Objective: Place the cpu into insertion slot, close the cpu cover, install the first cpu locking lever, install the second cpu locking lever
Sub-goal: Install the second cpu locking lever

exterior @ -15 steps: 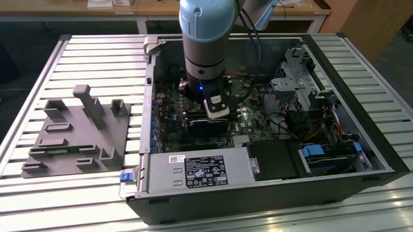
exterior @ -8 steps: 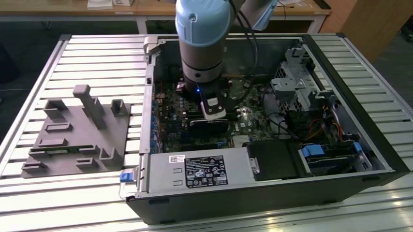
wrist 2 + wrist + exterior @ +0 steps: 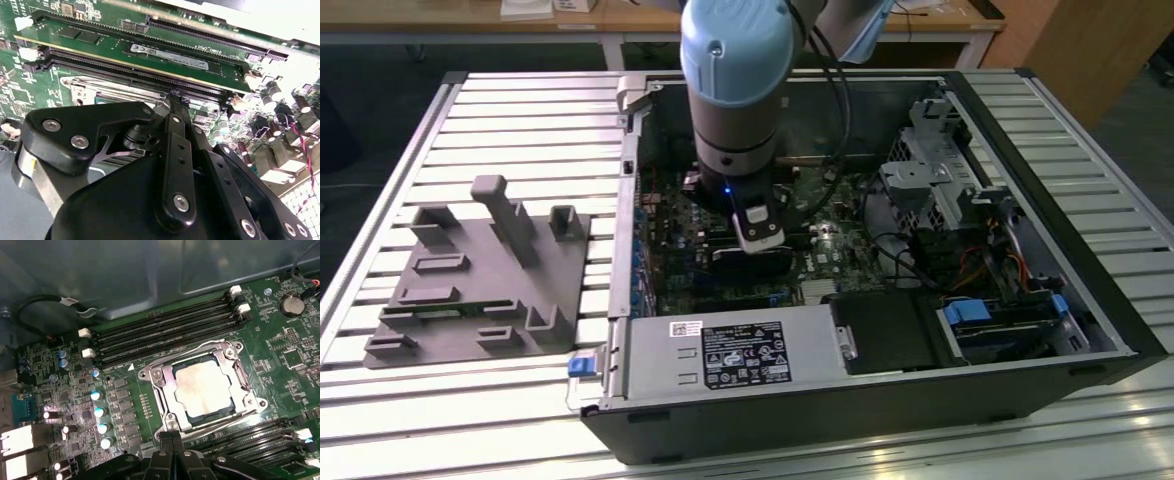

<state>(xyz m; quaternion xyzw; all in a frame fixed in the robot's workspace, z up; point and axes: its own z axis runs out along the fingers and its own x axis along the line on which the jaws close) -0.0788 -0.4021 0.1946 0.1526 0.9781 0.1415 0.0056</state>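
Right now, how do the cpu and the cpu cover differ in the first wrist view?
The cpu is a solid pale square plate; the cpu cover is a thin metal frame with an open centre. The cpu lies inside; the cpu cover lies flat around its edges. Both are silvery metal, sitting level on the green board.

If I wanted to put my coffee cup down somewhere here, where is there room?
The slatted table is bare behind the grey fixture, and along its front edge. Inside the computer case it is crowded: the arm hangs over the motherboard.

Workshop: open computer case (image 3: pixel 881 390) on slatted bench (image 3: pixel 520 110).
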